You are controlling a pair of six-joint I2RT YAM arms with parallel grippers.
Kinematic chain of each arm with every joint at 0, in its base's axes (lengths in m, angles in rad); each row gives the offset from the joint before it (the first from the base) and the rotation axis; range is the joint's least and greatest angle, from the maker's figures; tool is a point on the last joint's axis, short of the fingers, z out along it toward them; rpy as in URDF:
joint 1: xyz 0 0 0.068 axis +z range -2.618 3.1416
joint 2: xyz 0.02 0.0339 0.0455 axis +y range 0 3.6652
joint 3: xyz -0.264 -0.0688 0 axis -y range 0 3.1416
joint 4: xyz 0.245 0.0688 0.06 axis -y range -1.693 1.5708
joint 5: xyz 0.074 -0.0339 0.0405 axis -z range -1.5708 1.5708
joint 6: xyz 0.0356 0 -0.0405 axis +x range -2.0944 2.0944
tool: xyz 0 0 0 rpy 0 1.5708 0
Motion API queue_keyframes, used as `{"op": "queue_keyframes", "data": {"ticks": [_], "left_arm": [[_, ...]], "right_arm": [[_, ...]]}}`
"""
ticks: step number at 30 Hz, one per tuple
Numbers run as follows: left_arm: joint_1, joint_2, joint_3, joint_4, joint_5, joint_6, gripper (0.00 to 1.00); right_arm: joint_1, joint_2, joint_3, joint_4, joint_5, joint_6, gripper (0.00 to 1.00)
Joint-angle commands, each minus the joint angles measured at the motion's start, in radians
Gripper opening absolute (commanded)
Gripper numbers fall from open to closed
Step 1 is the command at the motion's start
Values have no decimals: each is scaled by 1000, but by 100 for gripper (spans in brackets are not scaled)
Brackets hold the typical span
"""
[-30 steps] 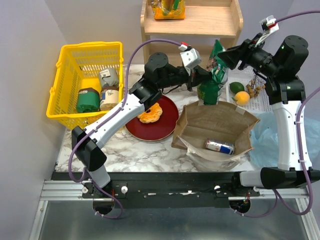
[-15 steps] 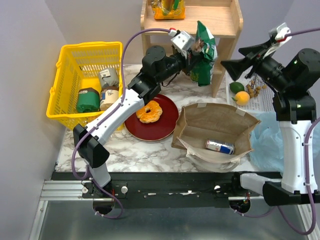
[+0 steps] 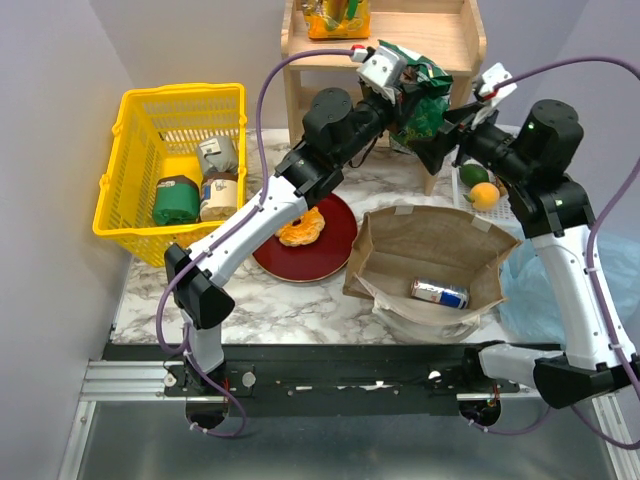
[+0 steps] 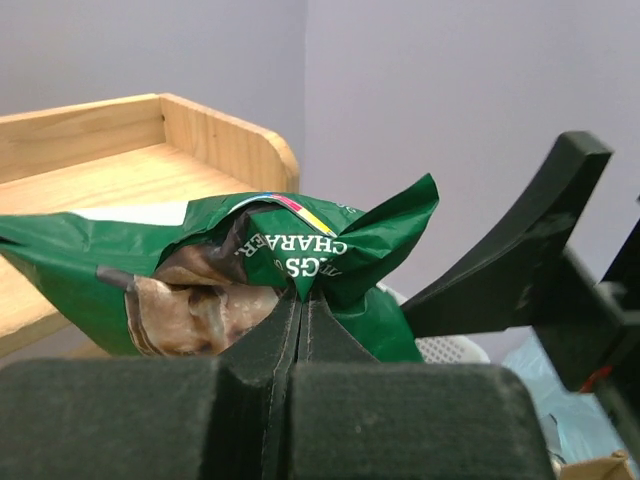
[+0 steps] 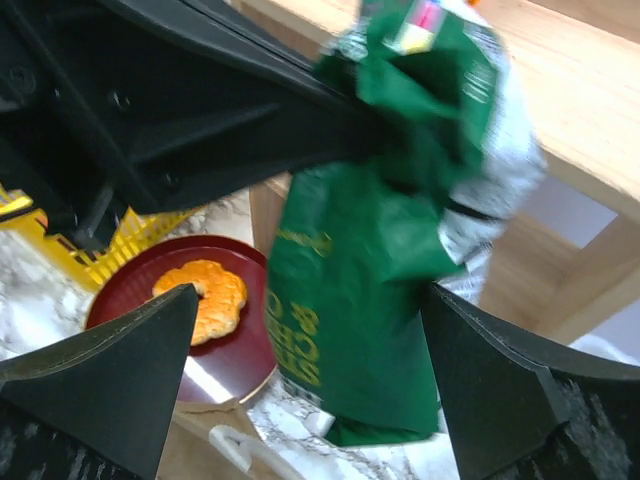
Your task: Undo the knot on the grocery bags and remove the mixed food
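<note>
Top external, left claw [image 3: 404, 92] pinching chip bag [image 3: 428, 92] at shelf [image 3: 440, 38] edge

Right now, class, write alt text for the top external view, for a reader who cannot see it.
The left end effector pinches a green chip bag raised beside a wooden shelf, the right end effector open next to it. Below, a can lies in an open paper bag, a doughnut sits on a red plate, and a yellow basket stands at left.

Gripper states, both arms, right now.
Left gripper: shut on the crinkled dark-green chip bag.
Right gripper: open, holding nothing.
</note>
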Motion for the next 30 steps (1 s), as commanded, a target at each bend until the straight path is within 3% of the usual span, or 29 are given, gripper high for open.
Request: {"op": "queue_keyframes", "data": {"ticks": [1, 4, 7, 11, 16, 17, 21, 23, 24, 27, 28, 29, 30], "left_arm": [[-34, 13, 69, 107, -91, 49, 0], [-48, 16, 75, 125, -109, 75, 0], [-49, 14, 78, 132, -119, 90, 0], [-49, 11, 83, 139, -131, 110, 0], [-48, 14, 98, 161, -143, 136, 0], [-48, 16, 97, 165, -146, 165, 0], [-45, 16, 109, 193, -183, 208, 0], [-40, -9, 112, 208, -186, 288, 14], [-39, -26, 96, 220, -179, 314, 42], [0, -131, -11, 231, -110, 391, 80], [9, -206, -59, 237, -88, 424, 84], [10, -254, -123, 257, -73, 476, 99], [12, -303, -308, 386, -86, 603, 99]], "right_arm": [[83, 37, 71, 24, 241, -149, 100], [85, 68, 90, 41, 335, -148, 98], [86, 74, 93, 53, 361, -157, 87], [85, 76, 76, 72, 387, -163, 62], [86, 94, 114, 81, 358, -163, 42], [86, 102, 123, 79, 351, -162, 33], [86, 128, 180, 81, 341, -152, 12], [85, 142, 234, 85, 360, -146, 1], [83, 164, 258, 93, 363, -142, 1], [65, 235, 387, 98, 344, -113, 0], [54, 253, 428, 99, 338, -91, 0], [47, 278, 498, 102, 335, -76, 1], [39, 301, 540, 107, 329, -60, 1]]}}
